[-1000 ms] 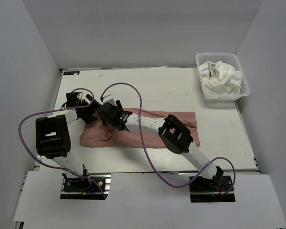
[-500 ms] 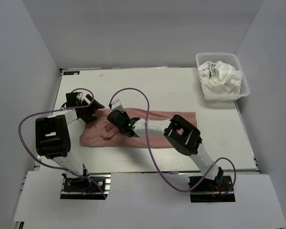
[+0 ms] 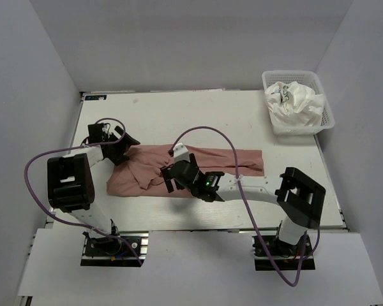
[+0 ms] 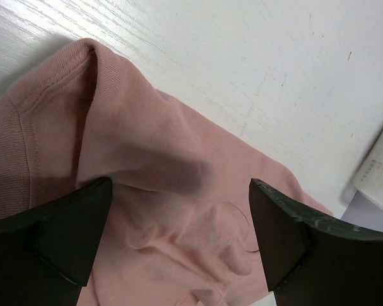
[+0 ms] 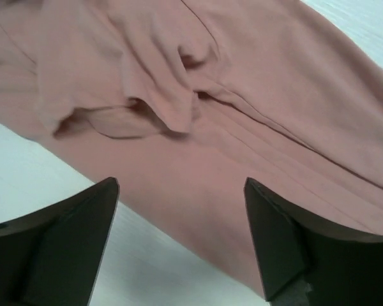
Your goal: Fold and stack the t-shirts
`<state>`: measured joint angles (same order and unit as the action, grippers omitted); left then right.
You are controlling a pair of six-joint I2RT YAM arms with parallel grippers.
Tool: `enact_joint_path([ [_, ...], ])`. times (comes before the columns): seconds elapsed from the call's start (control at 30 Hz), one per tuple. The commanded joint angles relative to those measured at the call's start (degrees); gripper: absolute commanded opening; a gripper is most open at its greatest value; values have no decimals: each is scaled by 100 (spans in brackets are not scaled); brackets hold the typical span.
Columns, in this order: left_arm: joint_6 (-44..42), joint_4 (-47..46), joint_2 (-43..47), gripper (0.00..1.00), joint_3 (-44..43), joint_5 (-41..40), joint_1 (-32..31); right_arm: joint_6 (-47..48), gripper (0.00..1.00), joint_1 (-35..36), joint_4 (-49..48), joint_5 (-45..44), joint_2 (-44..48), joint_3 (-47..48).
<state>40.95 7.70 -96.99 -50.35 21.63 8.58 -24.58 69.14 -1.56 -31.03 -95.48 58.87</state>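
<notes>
The dusty pink t-shirt [image 3: 230, 162] lies as a long folded strip across the middle of the table, creased and bunched at its left end. My left gripper [image 3: 126, 145] is open at the shirt's far left corner, low over the cloth [image 4: 147, 146] with nothing between its fingers. My right gripper [image 3: 169, 180] is open and empty above the shirt's near edge [image 5: 274, 95], left of its middle. The white t-shirts with dark lettering [image 3: 297, 102] lie crumpled in the basket at the far right.
The white mesh basket [image 3: 292, 74] stands at the table's far right corner. The white table [image 3: 210, 115] shows bare behind the pink shirt and in a narrow strip in front of it. Grey walls close in the sides and back.
My right gripper has drawn back from the shirt's left part toward the near edge, and its elbow has swung far right. The left arm has not moved.
</notes>
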Motion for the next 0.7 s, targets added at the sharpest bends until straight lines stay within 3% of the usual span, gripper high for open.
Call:
enact_joint_path([
  [0.0, -333, 899, -233, 100, 271, -792, 109, 268, 90, -6, -450, 228, -381, 701],
  [0.17, -395, 1101, -233, 100, 166, -862, 109, 454, 90, -41, 86, 246, -1699, 2303],
  [0.3, -447, 1207, -233, 100, 60, -915, 109, 1216, 90, -50, -370, 1369, -2272, 2848],
  [0.33, -447, 1277, -285, 100, -1, -915, 109, 1279, 90, -59, -475, 1972, -2482, 2936],
  [0.43, -447, 1330, -338, 100, -80, -915, 109, 1254, 90, -85, -301, 2493, -2773, 3165],
  [0.57, -447, 1383, -338, 100, -204, -967, 109, 1149, 90, -85, -63, 2759, -2731, 2832],
  [0.67, -447, 1444, -285, 100, -414, -967, 109, 1016, 90, -86, -55, 2970, -2309, 2068],
])
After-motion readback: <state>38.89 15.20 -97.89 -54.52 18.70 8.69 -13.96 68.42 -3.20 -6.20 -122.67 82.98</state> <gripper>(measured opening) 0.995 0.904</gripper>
